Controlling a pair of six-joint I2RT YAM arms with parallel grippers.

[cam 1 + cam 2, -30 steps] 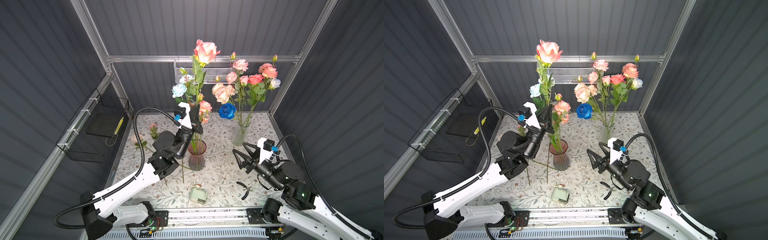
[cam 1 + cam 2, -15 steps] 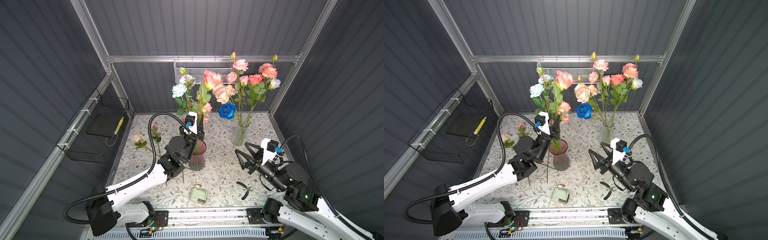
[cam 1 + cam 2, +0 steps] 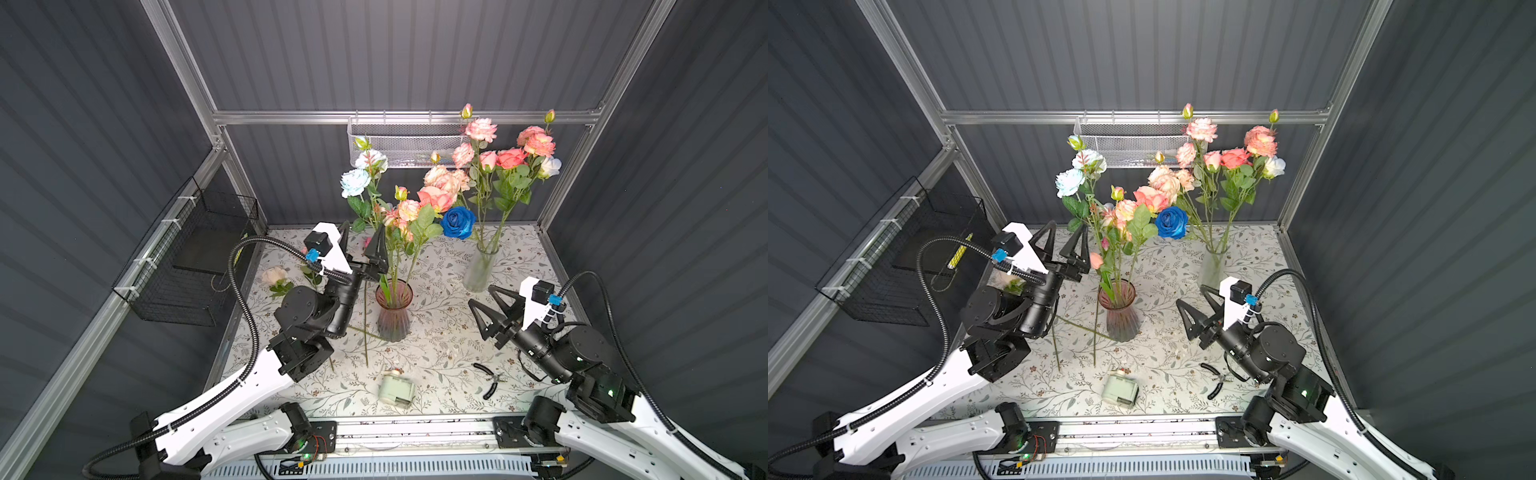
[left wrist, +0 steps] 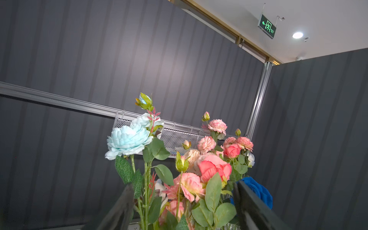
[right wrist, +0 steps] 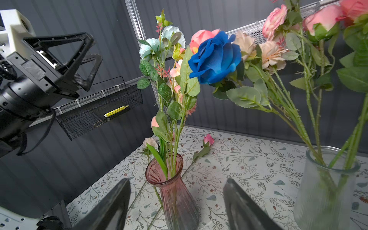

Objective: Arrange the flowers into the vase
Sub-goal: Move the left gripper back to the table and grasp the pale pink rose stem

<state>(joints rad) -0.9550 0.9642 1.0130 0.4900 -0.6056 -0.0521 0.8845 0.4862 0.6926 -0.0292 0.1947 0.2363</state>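
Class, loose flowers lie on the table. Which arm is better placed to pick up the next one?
Probably left. The loose flowers lie near the open left fingers; the right fingers hover beyond the pink vase.

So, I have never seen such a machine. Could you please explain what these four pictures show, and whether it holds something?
It is two white robot arms, each ending in two black fingers. Two pictures look down from two cameras above; each of the other two comes from a camera on an arm's wrist. On the flowered table stand a pink vase and a clear vase, both with flowers. A few loose flowers, pliers and a small pale box lie there too. The left fingers are open beside the pink vase's bouquet; the right fingers are open near the clear vase. Neither holds anything.
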